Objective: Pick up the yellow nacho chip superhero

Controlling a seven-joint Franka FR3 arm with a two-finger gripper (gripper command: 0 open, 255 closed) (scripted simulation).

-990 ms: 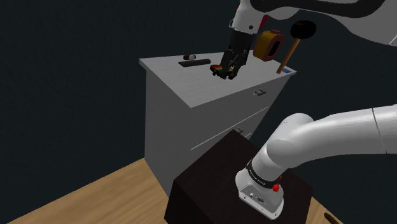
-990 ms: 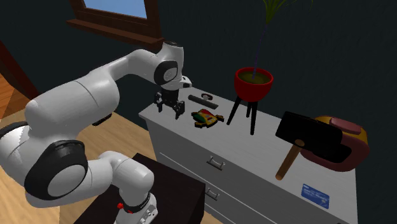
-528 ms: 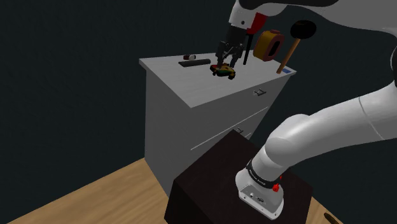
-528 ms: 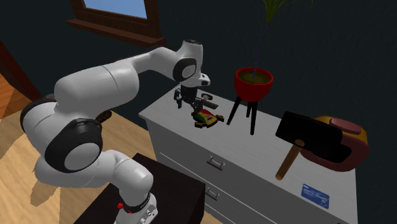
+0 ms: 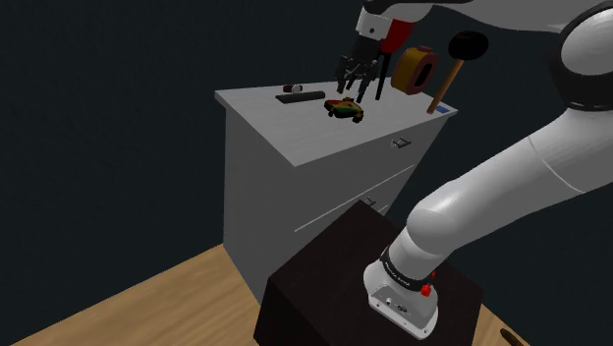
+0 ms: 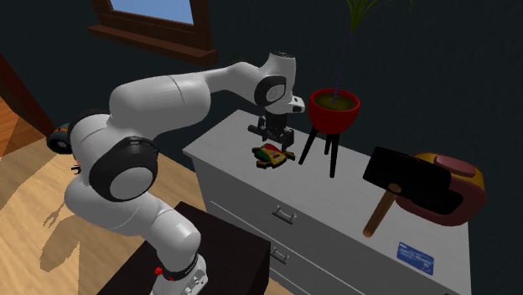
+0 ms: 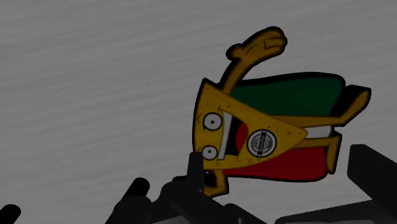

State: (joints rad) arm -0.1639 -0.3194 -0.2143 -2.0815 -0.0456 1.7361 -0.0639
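The yellow nacho chip superhero (image 7: 254, 137) lies flat on the grey dresser top (image 5: 285, 123). It is a triangular figure with a face, thin yellow limbs and a green, white and red cape. It also shows as a small colourful toy (image 5: 344, 108) (image 6: 270, 155). My black gripper (image 6: 274, 137) hangs just above it, pointing down, fingers open. In the wrist view my gripper (image 7: 283, 178) stands over the toy's lower part, one finger (image 7: 196, 170) by its wide face end and the other (image 7: 372, 172) beyond the cape. The fingers do not clasp it.
A black bar-shaped object (image 5: 300, 96) lies behind the toy. A red plant pot on black legs (image 6: 333, 111) stands close beside it. Further along the dresser are a black mallet (image 6: 404, 183), a red-brown tape roll (image 6: 461, 197) and a blue card (image 6: 416, 256). My stand (image 5: 324, 285) is below.
The arm has swung along the dresser from its near end until the gripper is over the toy. The toy has not moved.
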